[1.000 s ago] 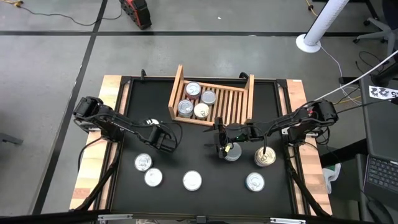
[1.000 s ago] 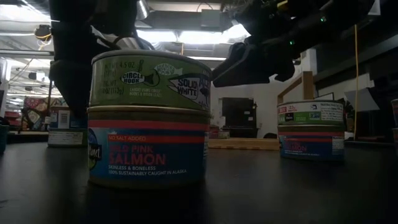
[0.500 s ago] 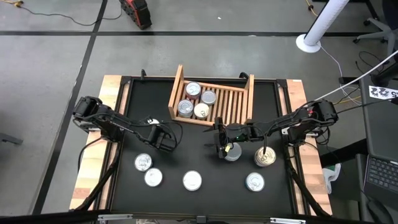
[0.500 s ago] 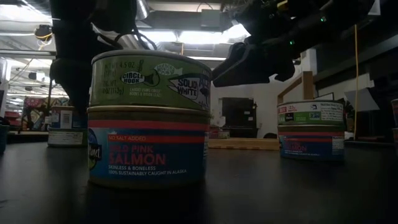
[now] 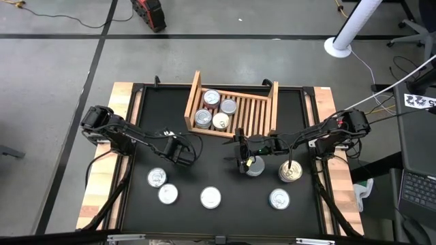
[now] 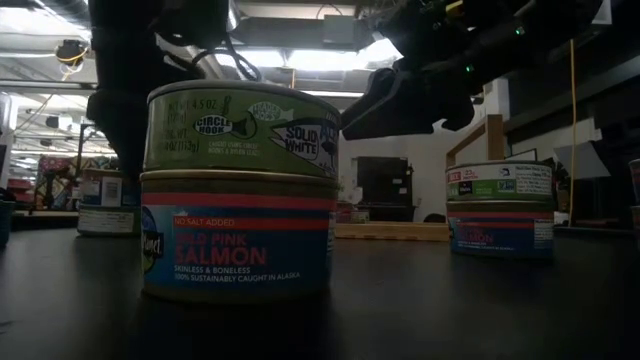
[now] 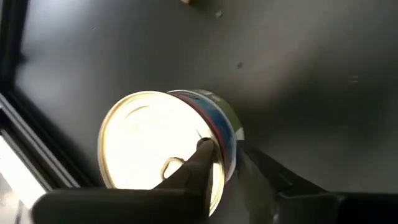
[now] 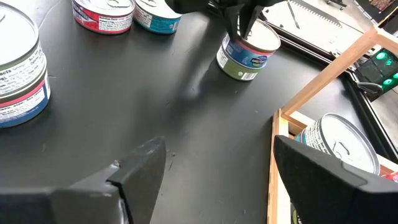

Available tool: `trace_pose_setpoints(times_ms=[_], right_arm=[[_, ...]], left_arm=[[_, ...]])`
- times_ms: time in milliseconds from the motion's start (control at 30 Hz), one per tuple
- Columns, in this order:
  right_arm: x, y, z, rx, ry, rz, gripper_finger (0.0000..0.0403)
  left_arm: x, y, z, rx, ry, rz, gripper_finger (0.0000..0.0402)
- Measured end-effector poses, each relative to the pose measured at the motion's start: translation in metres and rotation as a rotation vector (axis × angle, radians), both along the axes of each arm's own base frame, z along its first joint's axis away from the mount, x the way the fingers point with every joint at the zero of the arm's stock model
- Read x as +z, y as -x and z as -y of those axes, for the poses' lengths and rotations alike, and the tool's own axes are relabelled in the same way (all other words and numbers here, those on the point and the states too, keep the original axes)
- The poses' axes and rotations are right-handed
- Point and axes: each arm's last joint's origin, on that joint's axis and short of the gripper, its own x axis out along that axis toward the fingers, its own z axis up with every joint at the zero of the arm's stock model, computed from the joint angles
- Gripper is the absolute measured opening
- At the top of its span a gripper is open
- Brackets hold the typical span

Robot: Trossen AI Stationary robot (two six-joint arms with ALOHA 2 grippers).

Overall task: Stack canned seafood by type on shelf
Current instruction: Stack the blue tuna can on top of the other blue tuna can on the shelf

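Note:
My left gripper (image 5: 180, 153) stands left of the table's middle, pointing steeply down, shut on the upper of two stacked tins, a blue and red salmon tin with a silvery lid on a green tin. The high view hides this tin under the gripper; the right wrist view shows the tin (image 8: 249, 53) too. My right gripper (image 8: 217, 180) hovers open near mid-table beside a stack of two tins (image 5: 254, 167), a green tin lying on a salmon tin (image 6: 240, 225). The wooden shelf (image 5: 271, 109) at the far middle holds several tins. My left gripper pinches the tin's rim (image 7: 219, 134) at one side of the lid. One finger (image 7: 200, 158) lies on the lid near the pull ring and the other (image 7: 267, 174) runs down outside the side wall. The fingers come steeply from above. The tin's base appears to be on the green tin.
Loose tins lie near the front edge: two at the left (image 5: 157, 177) (image 5: 167, 194), one in the middle (image 5: 210, 197), two at the right (image 5: 279, 199) (image 5: 291, 173). The shelf's raised side board (image 8: 323, 81) stands close beside my right gripper.

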Motion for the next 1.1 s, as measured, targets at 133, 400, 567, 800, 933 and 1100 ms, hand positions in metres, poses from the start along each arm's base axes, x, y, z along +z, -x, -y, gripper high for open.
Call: trace_pose_setpoints(times_ms=[133, 400, 567, 800, 933, 1100], right_arm=[[0.0, 0.0, 0.0, 0.0, 0.0, 0.0, 0.0296], [0.0, 0.0, 0.0, 0.0, 0.0, 0.0, 0.0296], [0.0, 0.0, 0.0, 0.0, 0.0, 0.0, 0.0296], [0.0, 0.0, 0.0, 0.0, 0.0, 0.0, 0.0296], [0.0, 0.0, 0.0, 0.0, 0.0, 0.0, 0.0296], [0.0, 0.0, 0.0, 0.0, 0.0, 0.0, 0.0296]], left_arm=[[0.007, -0.005, 0.002, 0.0, 0.018, 0.024, 0.0118], [0.015, -0.009, 0.004, -0.007, 0.08, 0.025, 0.0179], [0.015, -0.008, 0.004, 0.016, 0.08, 0.02, 0.0184], [0.014, -0.007, 0.003, 0.019, 0.064, 0.02, 0.0184], [0.007, -0.002, 0.002, 0.052, 0.053, 0.012, 0.0184], [-0.002, 0.006, -0.001, 0.077, 0.024, -0.014, 0.0184]])
